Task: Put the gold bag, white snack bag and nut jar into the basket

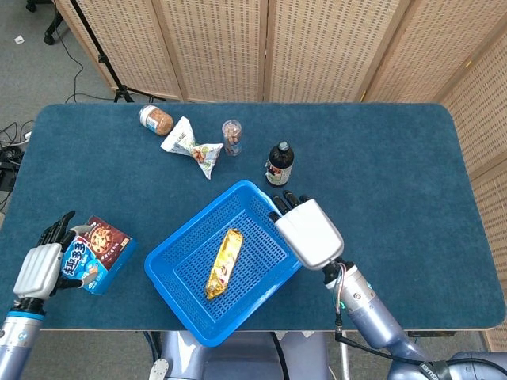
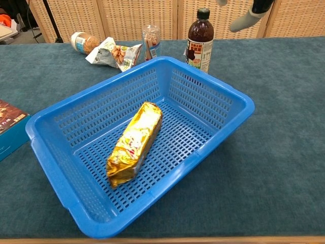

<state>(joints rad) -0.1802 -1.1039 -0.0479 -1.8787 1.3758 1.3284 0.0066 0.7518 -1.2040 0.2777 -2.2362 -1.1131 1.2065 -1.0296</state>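
Note:
The gold bag lies lengthwise on the floor of the blue basket, also plain in the chest view as the gold bag inside the basket. My right hand hovers over the basket's right rim, fingers apart and holding nothing; the chest view catches only its fingers at the top edge. The white snack bag and the nut jar, tipped on its side, lie on the far left of the table. My left hand rests open beside a cookie box.
A dark bottle stands just behind the basket's far corner. A small clear container is upright to the right of the snack bag. Folding screens line the back. The cookie box sits left of the basket.

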